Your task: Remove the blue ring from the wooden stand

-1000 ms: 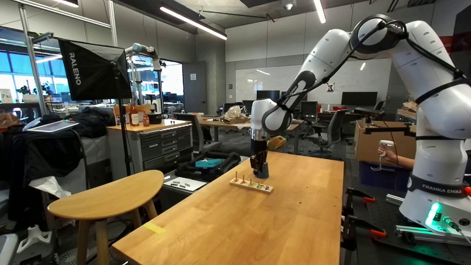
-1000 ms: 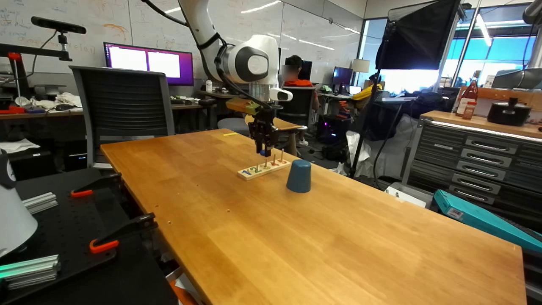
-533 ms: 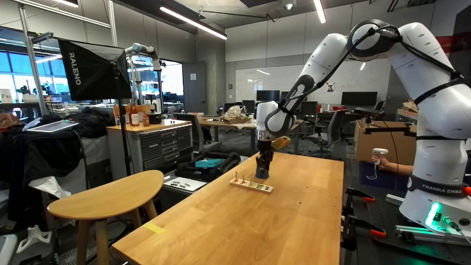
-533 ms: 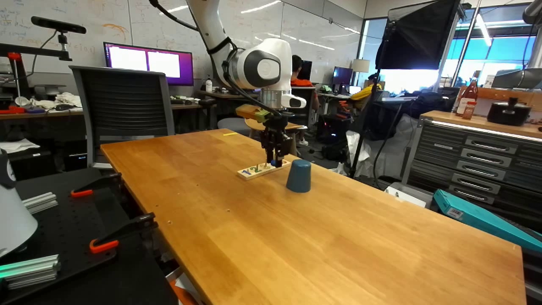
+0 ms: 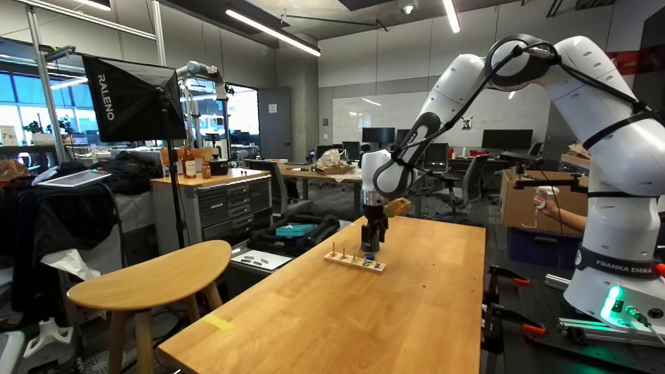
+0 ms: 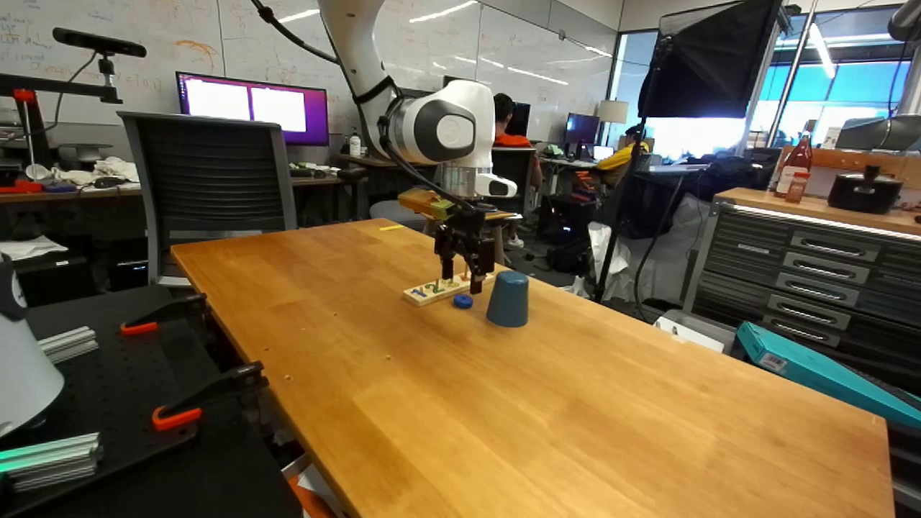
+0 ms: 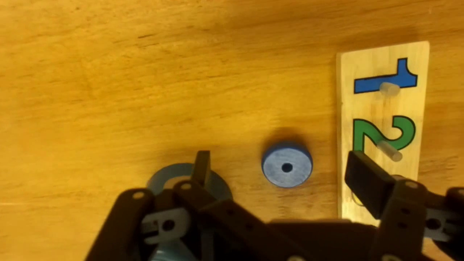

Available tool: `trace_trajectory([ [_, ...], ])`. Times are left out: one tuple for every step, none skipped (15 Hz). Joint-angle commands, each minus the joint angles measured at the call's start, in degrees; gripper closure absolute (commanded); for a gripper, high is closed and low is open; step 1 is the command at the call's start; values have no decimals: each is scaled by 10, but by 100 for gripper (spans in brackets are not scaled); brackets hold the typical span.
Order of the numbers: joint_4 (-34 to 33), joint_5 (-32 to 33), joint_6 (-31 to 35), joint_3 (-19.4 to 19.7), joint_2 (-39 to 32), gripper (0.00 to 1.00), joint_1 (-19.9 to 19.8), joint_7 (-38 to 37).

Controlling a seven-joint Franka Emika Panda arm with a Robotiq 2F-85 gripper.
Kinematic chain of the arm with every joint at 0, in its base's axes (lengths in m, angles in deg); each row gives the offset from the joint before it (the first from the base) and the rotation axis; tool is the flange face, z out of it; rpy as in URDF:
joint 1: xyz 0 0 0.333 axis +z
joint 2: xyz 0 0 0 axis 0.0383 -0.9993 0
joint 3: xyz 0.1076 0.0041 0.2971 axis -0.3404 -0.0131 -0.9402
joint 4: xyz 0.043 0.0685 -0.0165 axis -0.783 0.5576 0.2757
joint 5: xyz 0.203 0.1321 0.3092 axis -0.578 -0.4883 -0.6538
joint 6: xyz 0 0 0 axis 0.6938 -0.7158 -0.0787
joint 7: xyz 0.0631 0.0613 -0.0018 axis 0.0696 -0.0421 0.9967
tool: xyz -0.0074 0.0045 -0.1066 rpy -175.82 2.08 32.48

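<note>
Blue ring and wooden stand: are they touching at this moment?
Apart. The wrist view shows it: a strip of tabletop is visible between the blue ring and the long edge of the wooden stand.
</note>
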Motion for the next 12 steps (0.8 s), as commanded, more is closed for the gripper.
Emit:
trace_trajectory([
  [9,-16,-30,-19,57,0,7,17],
  [14,-17,-40,-25,76,0,8,20],
  [18,-16,-51,-30,94,0,11,21],
  [22,-19,-73,-36,116,0,12,23],
  [23,-17,-89,-37,135,0,15,21],
  [24,-16,-107,-40,157,0,18,21],
  [23,-18,-122,-44,175,0,19,22],
  [20,-19,-141,-48,194,0,21,22],
  [17,-18,-162,-48,209,0,22,19],
  [2,-4,-129,-42,163,0,23,5],
  [2,-4,-145,-44,180,0,24,5],
  [4,-4,-154,-45,192,0,24,5],
])
